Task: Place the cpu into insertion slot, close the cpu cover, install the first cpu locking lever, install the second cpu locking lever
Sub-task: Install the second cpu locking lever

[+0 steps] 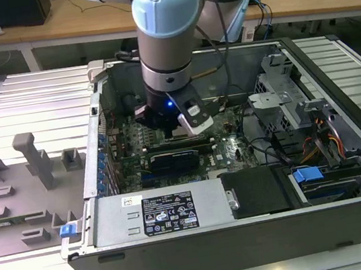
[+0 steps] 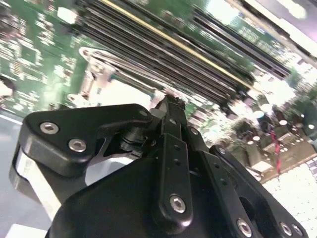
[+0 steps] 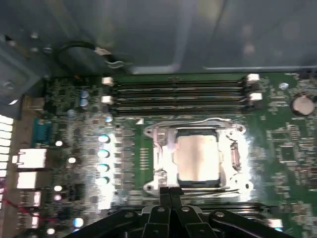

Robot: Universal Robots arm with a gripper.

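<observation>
Your arm reaches down into an open computer case (image 1: 249,233) lying on a ribbed metal counter (image 1: 20,104). In the first wrist view, the cpu (image 3: 198,157) sits flat in the insertion slot (image 3: 198,184), its dull silver top facing up. The cpu cover (image 3: 161,148) lies closed around it as a shiny metal frame. Your pincer (image 3: 170,191) is clenched, its black fingertips pressed together with nothing between them, right at the near edge of the socket. Long black memory slots (image 3: 178,91) run along the far side of the socket. In the second wrist view, the closed pincer (image 2: 171,101) hovers over the green motherboard (image 2: 29,44).
</observation>
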